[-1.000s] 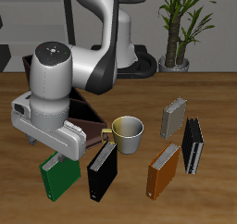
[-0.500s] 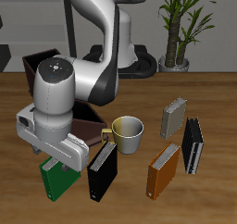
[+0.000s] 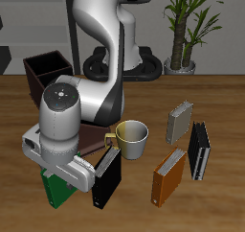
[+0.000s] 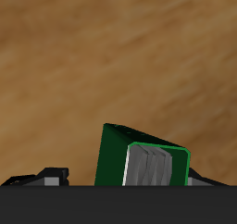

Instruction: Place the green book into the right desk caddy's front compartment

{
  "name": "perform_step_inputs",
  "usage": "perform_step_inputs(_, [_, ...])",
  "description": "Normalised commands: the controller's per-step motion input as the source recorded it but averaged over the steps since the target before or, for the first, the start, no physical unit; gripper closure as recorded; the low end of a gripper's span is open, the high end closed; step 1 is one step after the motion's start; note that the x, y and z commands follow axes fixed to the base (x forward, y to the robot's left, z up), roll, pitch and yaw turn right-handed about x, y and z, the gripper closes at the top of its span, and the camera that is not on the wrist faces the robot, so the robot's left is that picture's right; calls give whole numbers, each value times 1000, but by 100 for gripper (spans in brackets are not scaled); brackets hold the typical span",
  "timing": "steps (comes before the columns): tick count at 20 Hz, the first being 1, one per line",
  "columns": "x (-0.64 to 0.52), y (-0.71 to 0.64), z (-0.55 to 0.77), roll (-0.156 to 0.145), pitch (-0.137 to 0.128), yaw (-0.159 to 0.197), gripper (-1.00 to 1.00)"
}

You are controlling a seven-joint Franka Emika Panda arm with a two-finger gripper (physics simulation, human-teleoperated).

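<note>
Tabletop, green book point(image 4: 139, 158) between fingers point(image 4: 42, 177)

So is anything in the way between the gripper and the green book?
No, nothing visible. The wrist view shows the green book right ahead over bare table. In the exterior view the gripper is visible, its fingers around the top of the book.

The arm folds forward and low, wrist pointing down; its gripper point(image 3: 59, 181) is visible, jaw spacing unclear.
</note>
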Motion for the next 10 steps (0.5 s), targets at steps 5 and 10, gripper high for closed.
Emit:
perform_step_inputs(5, [-71,36,20,4,-3,8,100])
perform_step_inputs(10, [-65,11,150,6,-22,21,100])
